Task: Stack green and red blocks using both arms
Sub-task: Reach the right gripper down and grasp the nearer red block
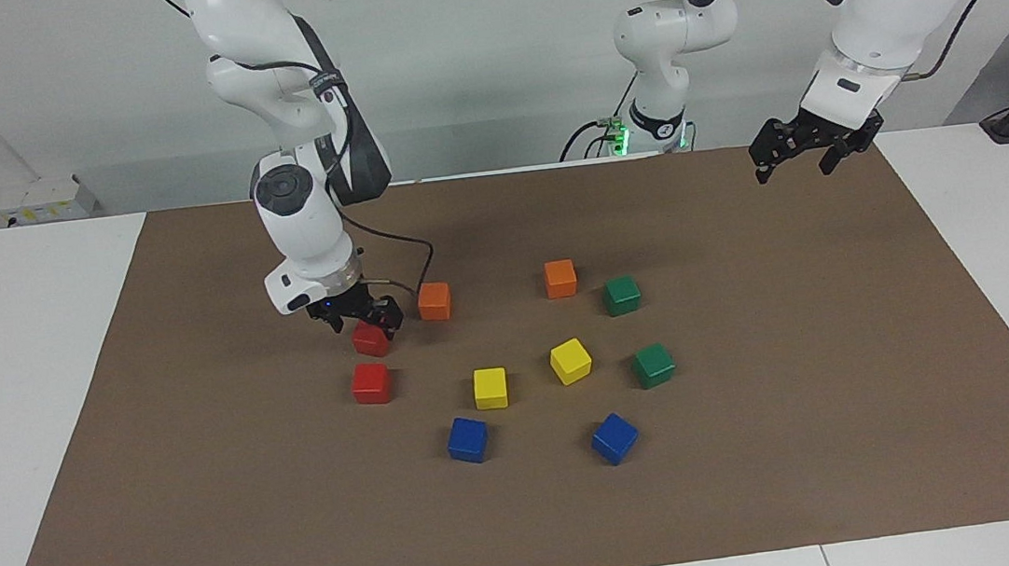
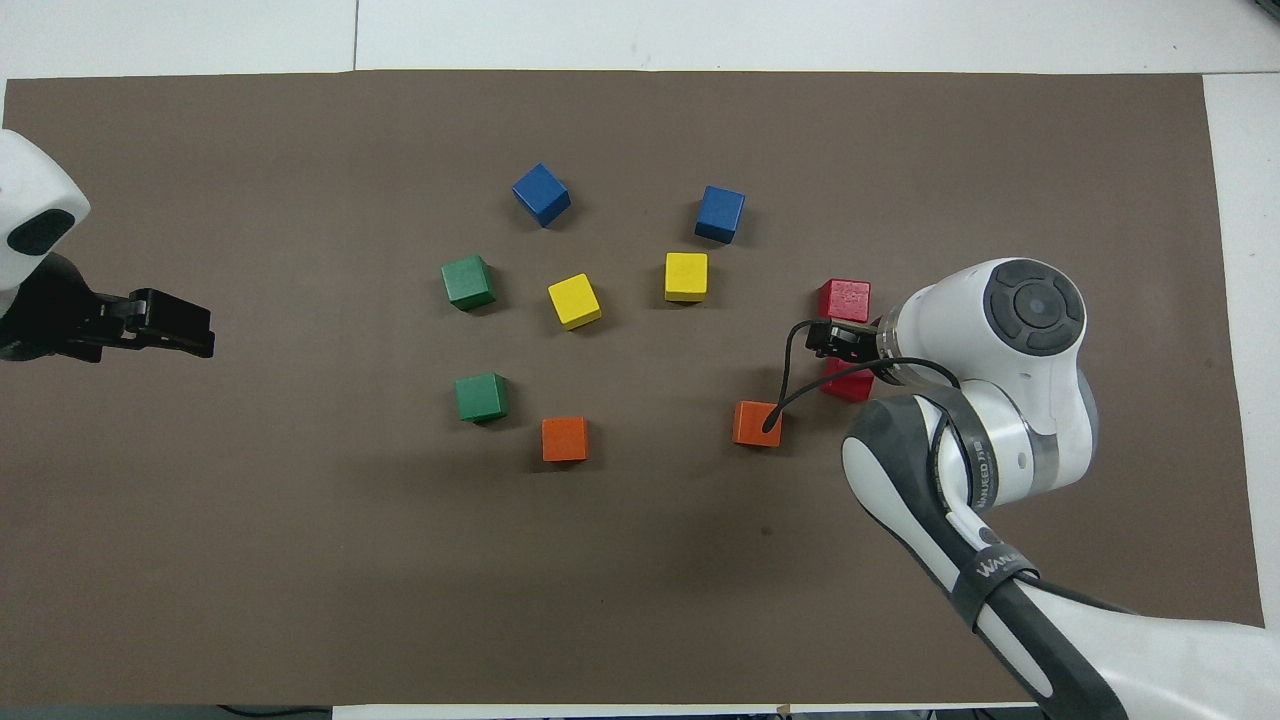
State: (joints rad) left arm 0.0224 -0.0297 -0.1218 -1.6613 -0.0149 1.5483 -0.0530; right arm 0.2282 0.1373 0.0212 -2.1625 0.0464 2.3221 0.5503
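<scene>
Here, right claw (image 1: 356, 314) spread just above nearer red block (image 1: 371, 339), left claw (image 1: 805, 152) spread, waiting over mat (image 1: 850, 359) edge

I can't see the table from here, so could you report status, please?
Right gripper open over nearer red block. Left gripper open, waiting. Nothing stacked. Orange block close beside.

smooth painted blocks (image 1: 370, 339) on matt brown mat (image 1: 530, 524) (paper-like).

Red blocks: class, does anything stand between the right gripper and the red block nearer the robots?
Nothing visible does. The right gripper hangs open just above the nearer red block; the orange block sits beside it, apart.
</scene>
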